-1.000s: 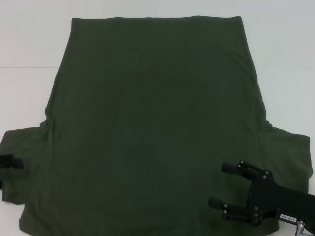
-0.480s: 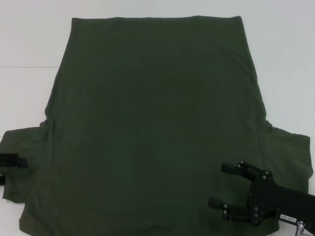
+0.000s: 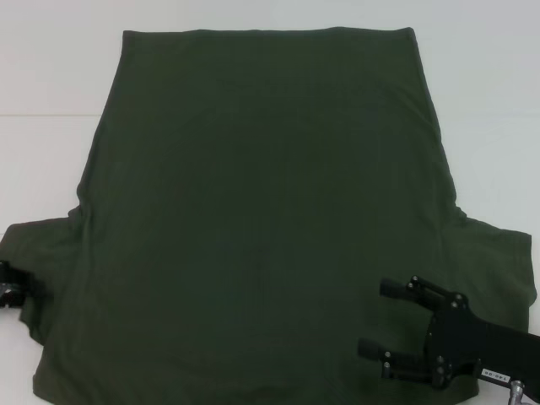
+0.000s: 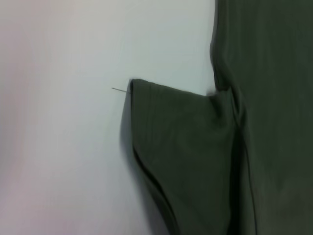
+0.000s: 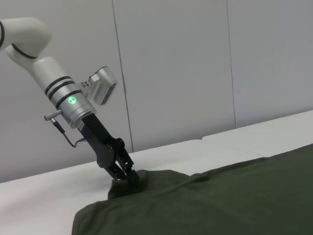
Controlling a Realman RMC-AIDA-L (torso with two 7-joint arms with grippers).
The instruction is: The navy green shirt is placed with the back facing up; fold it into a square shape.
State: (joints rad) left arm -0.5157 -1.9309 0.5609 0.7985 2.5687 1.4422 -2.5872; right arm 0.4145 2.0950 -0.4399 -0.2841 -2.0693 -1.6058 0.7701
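Observation:
The navy green shirt (image 3: 261, 211) lies spread flat on the white table (image 3: 51, 84), plain side up, with its hem at the far side and its sleeves toward me. My left gripper (image 3: 12, 288) is at the outer edge of the left sleeve (image 4: 190, 142). The right wrist view shows that left gripper (image 5: 126, 177) pressed down with its fingers closing on a raised bunch of sleeve cloth (image 5: 146, 178). My right gripper (image 3: 381, 319) is open above the shirt's near right part, beside the right sleeve (image 3: 494, 261), with nothing between its fingers.
Bare white tabletop surrounds the shirt on the far side and both sides, with a seam line (image 3: 34, 114) running across it. Grey wall panels (image 5: 195, 63) stand behind the table in the right wrist view.
My left gripper has shifted only slightly at the sleeve's outer edge. The sleeve's near outer corner has drawn inward and bunched. The right gripper has not moved.

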